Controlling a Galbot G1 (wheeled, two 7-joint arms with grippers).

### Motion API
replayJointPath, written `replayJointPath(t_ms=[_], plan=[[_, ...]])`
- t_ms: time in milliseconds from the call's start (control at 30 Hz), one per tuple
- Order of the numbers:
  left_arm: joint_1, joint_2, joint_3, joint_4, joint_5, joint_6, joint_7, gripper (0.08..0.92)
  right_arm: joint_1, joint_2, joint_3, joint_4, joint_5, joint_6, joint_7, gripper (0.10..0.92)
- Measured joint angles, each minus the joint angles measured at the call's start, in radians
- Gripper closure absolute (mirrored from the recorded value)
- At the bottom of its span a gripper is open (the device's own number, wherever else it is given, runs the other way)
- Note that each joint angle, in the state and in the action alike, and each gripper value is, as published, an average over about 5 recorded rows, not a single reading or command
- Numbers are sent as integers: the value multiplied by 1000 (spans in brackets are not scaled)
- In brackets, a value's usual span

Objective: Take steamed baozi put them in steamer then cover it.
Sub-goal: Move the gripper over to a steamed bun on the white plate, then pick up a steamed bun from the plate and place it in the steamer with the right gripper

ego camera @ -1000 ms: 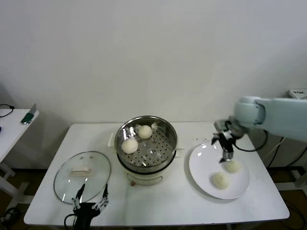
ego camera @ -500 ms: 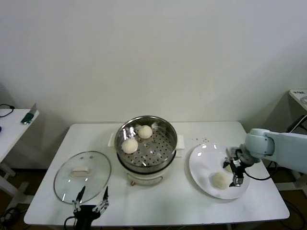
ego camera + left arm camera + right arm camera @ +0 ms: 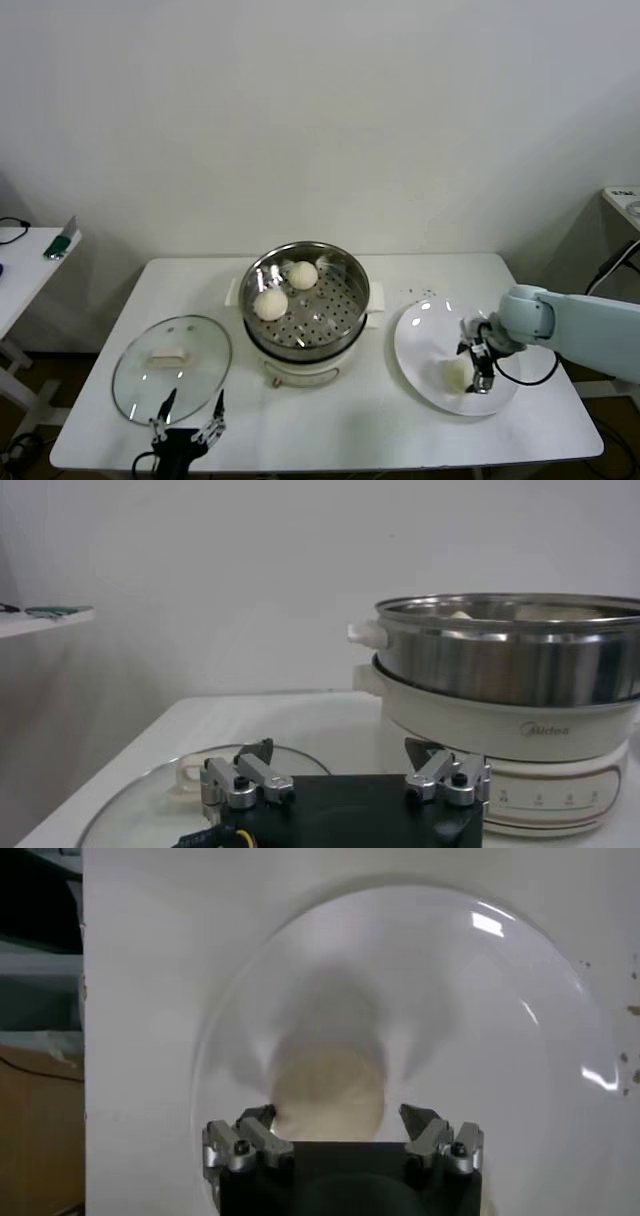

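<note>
Right gripper [image 3: 477, 368] jaws wide astride a baozi [image 3: 328, 1091] on plate [image 3: 420, 335]; left gripper [image 3: 188, 417] wide, idle beside cover [image 3: 170, 365].

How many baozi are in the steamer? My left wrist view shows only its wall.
Observer: Two baozi lie on the steamer floor.
Operator: Where is the right gripper?
Observer: The right gripper is open, astride another baozi on the plate.
Operator: Any more on that plate?
Observer: The head view shows only that one; the arm may hide another.
</note>
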Motion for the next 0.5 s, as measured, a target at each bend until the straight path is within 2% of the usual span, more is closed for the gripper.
replayJointPath(t_ms=[233,500], plan=[[-3,0,2,0,1,3,0,177,-10,15,10,-17,0,3,-15,358],[-4,-1,0,1,1,5,-1,177,27,32,-6,-26,-22,36,-54,397]])
